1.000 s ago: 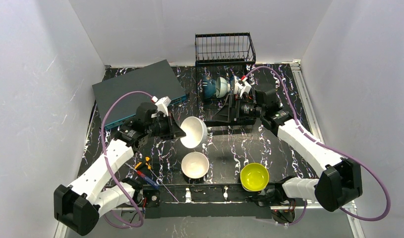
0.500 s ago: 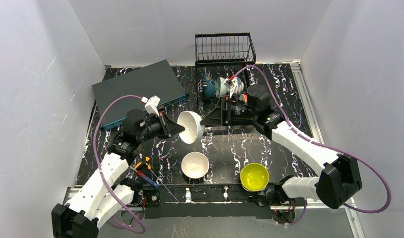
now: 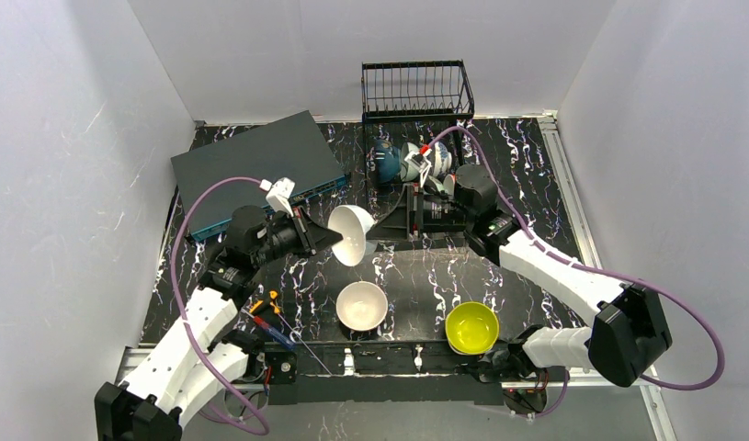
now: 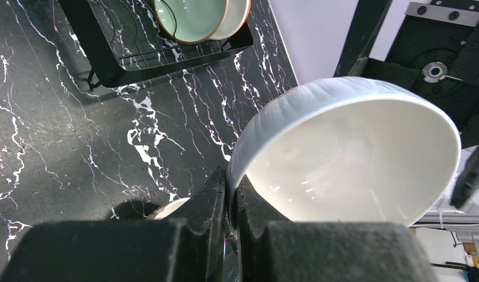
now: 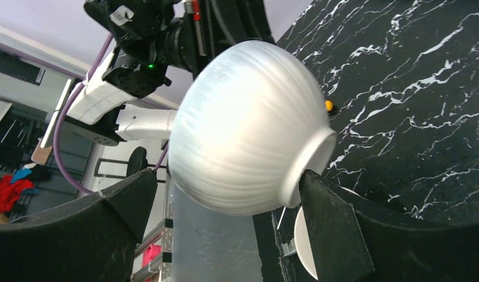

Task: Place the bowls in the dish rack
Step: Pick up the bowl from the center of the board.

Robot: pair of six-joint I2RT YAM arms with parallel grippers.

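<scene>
Handover: ribbed white round bowl (image 3: 352, 234), aloft mid-table, rim clamped in left gripper (image 4: 231, 191); right gripper (image 5: 225, 188) wide open just beside it. Close right jaws squarely before left releases.

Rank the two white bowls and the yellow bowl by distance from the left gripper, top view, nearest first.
1. Tilted white bowl, held in the left gripper jaws.
2. Upright white bowl, on the table toward the bases.
3. Yellow bowl, near edge, right side.
</scene>
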